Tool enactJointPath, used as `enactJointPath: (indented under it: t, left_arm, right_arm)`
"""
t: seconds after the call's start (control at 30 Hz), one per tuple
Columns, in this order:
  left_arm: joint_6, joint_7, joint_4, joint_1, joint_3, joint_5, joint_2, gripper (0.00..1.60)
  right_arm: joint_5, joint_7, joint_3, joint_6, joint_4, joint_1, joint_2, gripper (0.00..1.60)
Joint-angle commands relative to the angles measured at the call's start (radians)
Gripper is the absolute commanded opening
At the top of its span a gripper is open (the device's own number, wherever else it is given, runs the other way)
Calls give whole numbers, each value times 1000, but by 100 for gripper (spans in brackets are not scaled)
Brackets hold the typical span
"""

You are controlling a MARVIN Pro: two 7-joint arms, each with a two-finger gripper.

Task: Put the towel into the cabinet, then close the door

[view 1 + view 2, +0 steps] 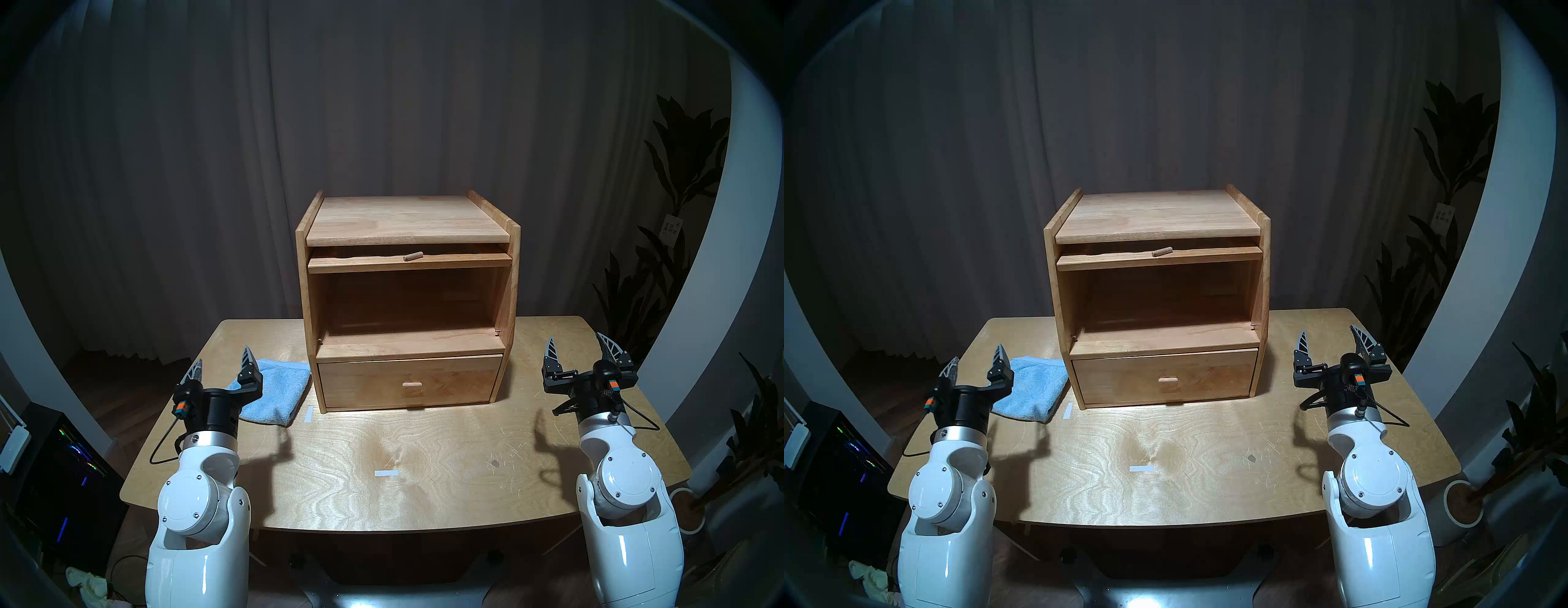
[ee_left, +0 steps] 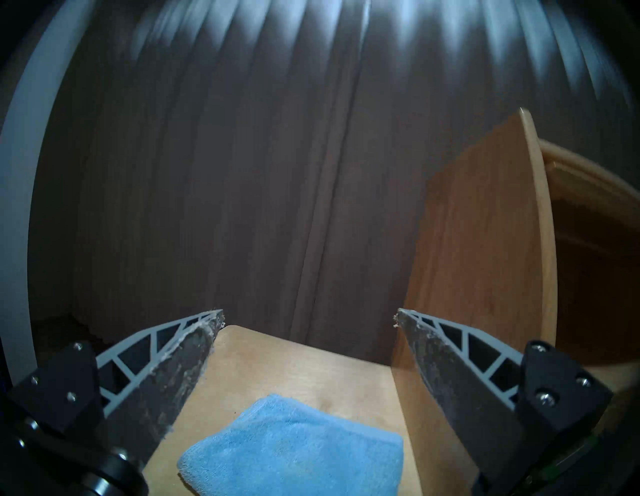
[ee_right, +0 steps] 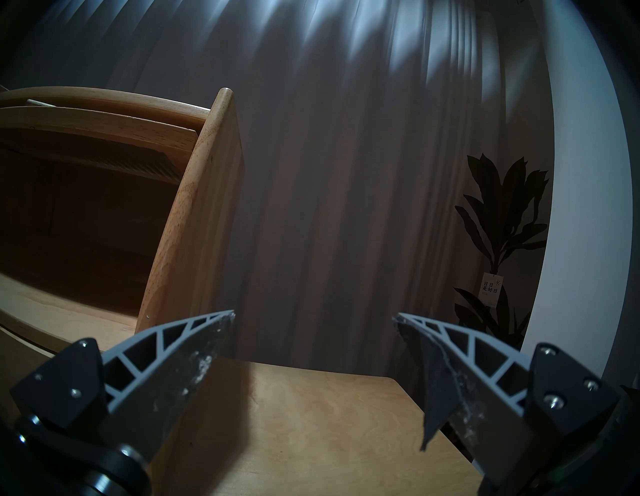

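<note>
The folded light-blue towel (image 1: 280, 390) lies on the table just left of the cabinet (image 1: 407, 225); it also shows in the left wrist view (image 2: 294, 450). The cabinet's large compartment stands open and empty. Its door (image 1: 409, 262) is flipped up flat under the top board, its peg knob (image 1: 412, 256) pointing forward. My left gripper (image 1: 222, 361) is open and empty, hovering above the towel's near-left edge. My right gripper (image 1: 579, 346) is open and empty, to the right of the cabinet.
A shut drawer (image 1: 409, 382) sits below the compartment. White tape strips (image 1: 386, 473) mark the wooden table (image 1: 466, 467). A potted plant (image 1: 674, 220) stands at the back right. Dark curtains hang behind.
</note>
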Motion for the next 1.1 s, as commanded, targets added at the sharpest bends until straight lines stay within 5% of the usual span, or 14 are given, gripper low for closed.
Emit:
enactJointPath:
  t: [0.0, 0.27, 0.5, 1.07]
  left_arm:
    - [-15, -77, -72, 32, -21, 67, 103, 160]
    - [18, -235, -38, 118, -55, 326, 176, 160]
    - [43, -295, 23, 135, -124, 543, 253, 160]
    - [26, -484, 100, 22, -121, 1069, 438, 160]
  right_arm:
    - [0, -1, -2, -4, -19, 2, -1, 160]
    - [0, 0, -2, -4, -13, 5, 1, 160]
    - [1, 0, -2, -5, -8, 7, 2, 160]
    - [1, 0, -2, -6, -6, 8, 4, 160]
